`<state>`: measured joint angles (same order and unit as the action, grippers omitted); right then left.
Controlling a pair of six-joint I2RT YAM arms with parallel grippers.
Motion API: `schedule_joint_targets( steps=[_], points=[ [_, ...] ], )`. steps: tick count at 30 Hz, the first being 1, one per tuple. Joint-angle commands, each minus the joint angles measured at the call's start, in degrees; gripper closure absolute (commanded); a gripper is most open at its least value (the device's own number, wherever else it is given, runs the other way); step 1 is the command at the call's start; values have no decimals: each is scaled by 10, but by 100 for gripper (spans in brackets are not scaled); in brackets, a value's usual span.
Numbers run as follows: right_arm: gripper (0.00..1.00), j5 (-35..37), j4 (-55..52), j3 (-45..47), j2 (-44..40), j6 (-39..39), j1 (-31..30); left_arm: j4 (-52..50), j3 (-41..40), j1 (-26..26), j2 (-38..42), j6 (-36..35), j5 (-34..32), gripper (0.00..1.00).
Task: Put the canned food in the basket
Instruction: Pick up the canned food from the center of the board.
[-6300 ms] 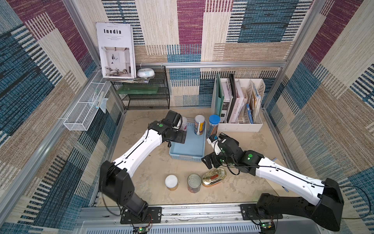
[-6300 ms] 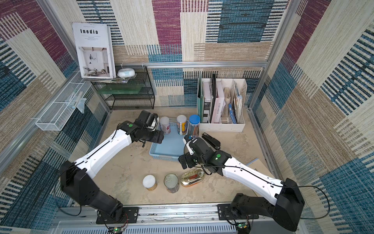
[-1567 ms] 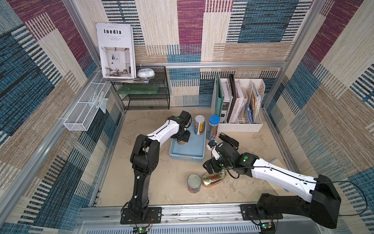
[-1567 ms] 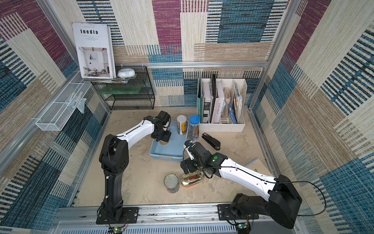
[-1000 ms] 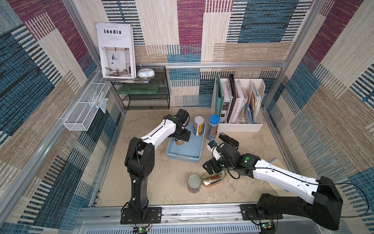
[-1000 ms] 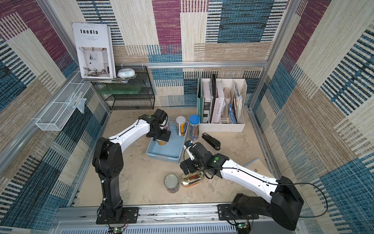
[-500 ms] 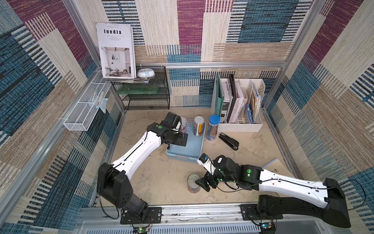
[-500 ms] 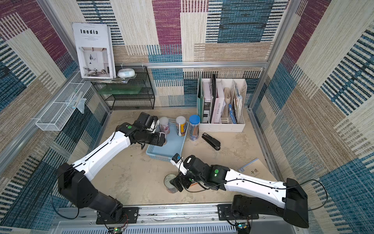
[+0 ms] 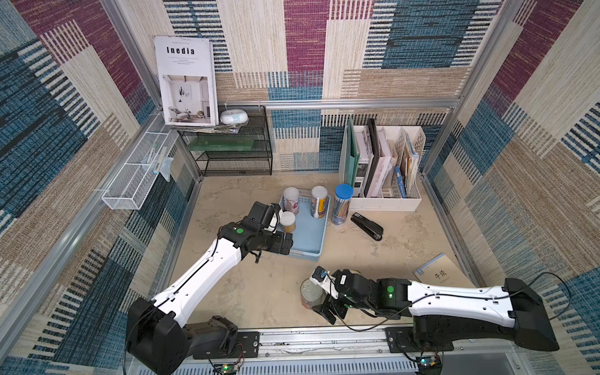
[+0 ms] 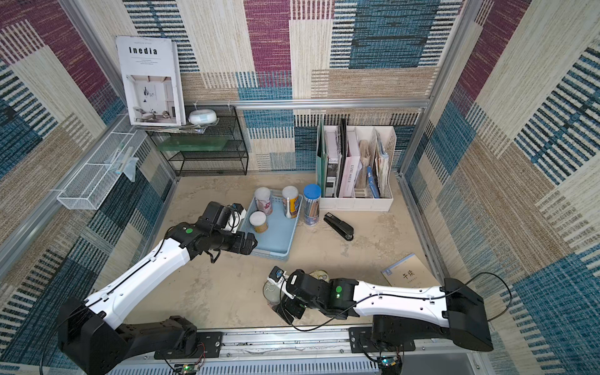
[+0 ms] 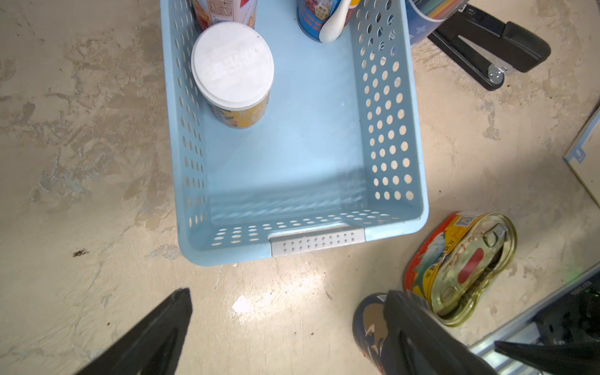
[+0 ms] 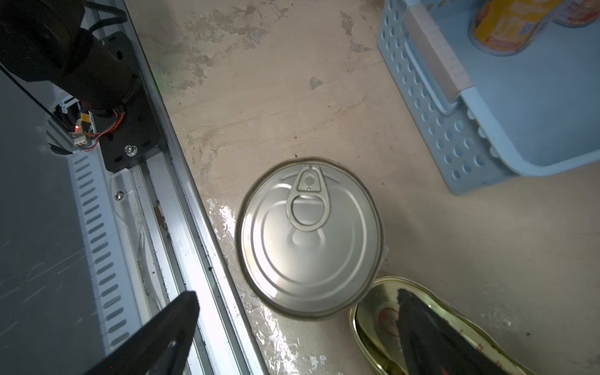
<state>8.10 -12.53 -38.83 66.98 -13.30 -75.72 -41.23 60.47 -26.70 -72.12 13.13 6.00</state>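
The light blue basket (image 9: pixel 308 233) (image 11: pixel 292 156) holds three white-lidded cans: pink (image 9: pixel 290 200), orange-yellow (image 9: pixel 318 201) and short yellow (image 9: pixel 287 221) (image 11: pixel 232 65). My left gripper (image 9: pixel 287 243) (image 11: pixel 287 293) is open and empty, above the floor by the basket's near left corner. The silver pull-tab tin (image 9: pixel 310 293) (image 12: pixel 308 237) stands near the front rail. Touching it lies the oval gold tin (image 11: pixel 461 266) (image 12: pixel 389 318). My right gripper (image 9: pixel 319 302) (image 12: pixel 297 295) hangs open above the silver tin, one finger over the oval tin.
Right of the basket stand a blue-lidded pencil cylinder (image 9: pixel 342 204) and a black stapler (image 9: pixel 367 226). A white file organiser (image 9: pixel 383 168) and black mesh shelf (image 9: pixel 233 149) line the back. A booklet (image 9: pixel 438 272) lies at the right. The aluminium front rail (image 9: pixel 324 334) runs close to the silver tin.
My left gripper has left the short yellow can standing in the basket and drawn back to the basket's near left corner. My right gripper has moved from over the oval tin to the silver tin.
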Motion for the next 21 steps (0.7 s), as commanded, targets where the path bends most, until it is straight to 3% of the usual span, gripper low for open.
schedule_joint_targets(
  steps=[1,21],
  points=[
    [1,16,31,2,17,18,-1,7,-10,2,7,1,2,3],
    [0,50,98,-6,101,38,13,8,-43,10,37,3,-5,3]
  ],
)
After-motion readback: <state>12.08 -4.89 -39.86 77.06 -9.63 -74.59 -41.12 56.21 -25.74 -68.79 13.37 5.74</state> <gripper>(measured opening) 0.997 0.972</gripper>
